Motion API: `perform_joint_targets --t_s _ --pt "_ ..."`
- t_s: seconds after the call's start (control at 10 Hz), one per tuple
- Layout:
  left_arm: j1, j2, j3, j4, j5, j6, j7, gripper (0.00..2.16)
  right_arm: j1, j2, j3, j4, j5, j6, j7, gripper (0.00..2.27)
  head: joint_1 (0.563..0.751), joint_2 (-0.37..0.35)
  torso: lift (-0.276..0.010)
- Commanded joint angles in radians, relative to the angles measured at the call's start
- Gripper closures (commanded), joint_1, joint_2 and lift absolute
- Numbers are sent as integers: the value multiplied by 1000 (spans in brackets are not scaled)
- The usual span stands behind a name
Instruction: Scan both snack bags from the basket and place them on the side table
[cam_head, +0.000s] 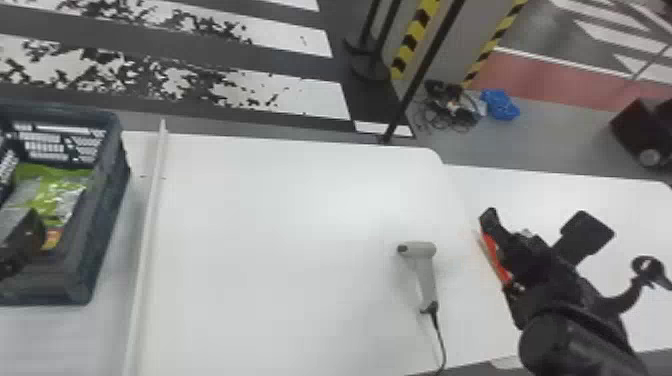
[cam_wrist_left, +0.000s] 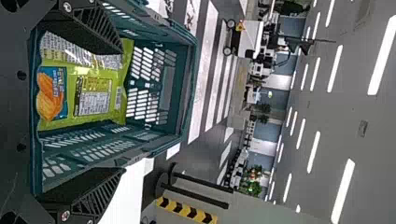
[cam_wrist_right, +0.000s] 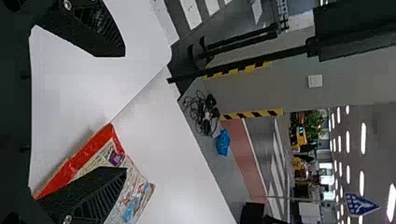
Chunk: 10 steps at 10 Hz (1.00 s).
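In the head view my left gripper (cam_head: 24, 239) is over the near part of the dark basket (cam_head: 107, 210), by the green snack bag (cam_head: 55, 190). The left wrist view has this gripper (cam_wrist_left: 123, 109) open, the green bag (cam_wrist_left: 95, 95) inside the basket beyond its parted fingers. My right gripper (cam_head: 537, 227) is above the side table (cam_head: 635, 200). A red strip of the other snack bag (cam_head: 492, 250) shows beside it. In the right wrist view that gripper (cam_wrist_right: 126, 112) stands open; its lower finger partly covers the red and white bag (cam_wrist_right: 135, 179), located where the two tabletops meet.
A grey corded scanner (cam_head: 425, 265) lies on the main white table (cam_head: 280, 225), left of my right gripper. A raised white strip (cam_head: 150, 225) separates basket and main tabletop. Stands and a striped post (cam_head: 412, 37) rise beyond the tables.
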Motion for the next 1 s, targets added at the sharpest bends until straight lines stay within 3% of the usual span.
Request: perform_joint_targets --t_s 0.0,0.3,0.5,0.9 --pt "2 -3 0 -3 0 0 0 103 100 24 149 -118 67 -91 0 63 695 -350 -75" --pt "5 -12 0 -14 -3 3 0 103 192 43 424 -175 249 -254 -12 66 695 -185 -75" --pt "8 -15 -4 -12 -8 3 0 103 245 43 573 -135 321 -404 -75 66 695 -67 -75" --pt "11 -25 -6 -26 -12 15 0 103 304 43 703 -48 390 -641 -161 66 695 49 -75"
